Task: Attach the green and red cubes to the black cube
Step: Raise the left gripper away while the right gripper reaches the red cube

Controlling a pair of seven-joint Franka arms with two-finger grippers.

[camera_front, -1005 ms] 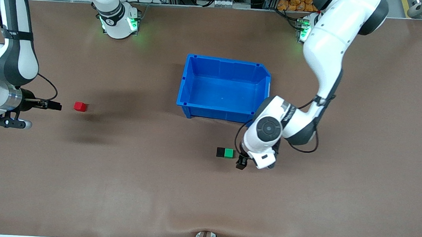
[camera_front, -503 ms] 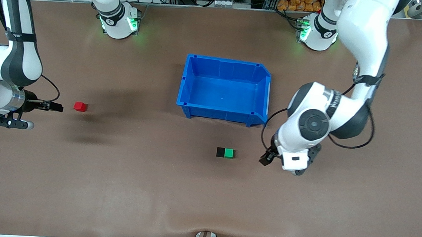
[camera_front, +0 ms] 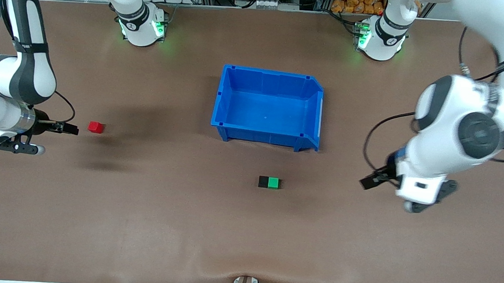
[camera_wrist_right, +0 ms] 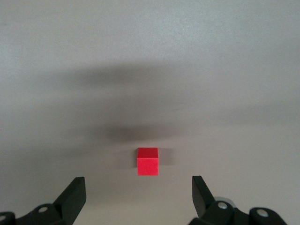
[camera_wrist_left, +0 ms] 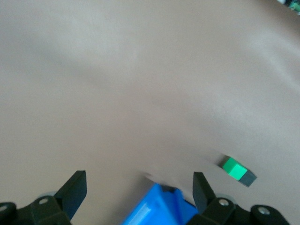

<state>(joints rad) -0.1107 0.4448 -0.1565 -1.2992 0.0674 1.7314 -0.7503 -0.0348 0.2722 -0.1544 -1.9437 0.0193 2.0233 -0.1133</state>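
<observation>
Two joined cubes, green cube (camera_front: 273, 183) and black cube (camera_front: 264, 182), row along table length

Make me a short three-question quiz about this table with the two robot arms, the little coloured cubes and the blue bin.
1. True or false: the small green cube touches the small matte black cube.
2. Which open gripper points at the small red cube?
A. left gripper
B. right gripper
3. Fill in: the large blue plastic bin holds ____ cubes.

Key
1. True: they sit side by side, nearer the front camera than the bin.
2. B: the red cube lies alone at the right arm's end of the table.
3. No.
</observation>
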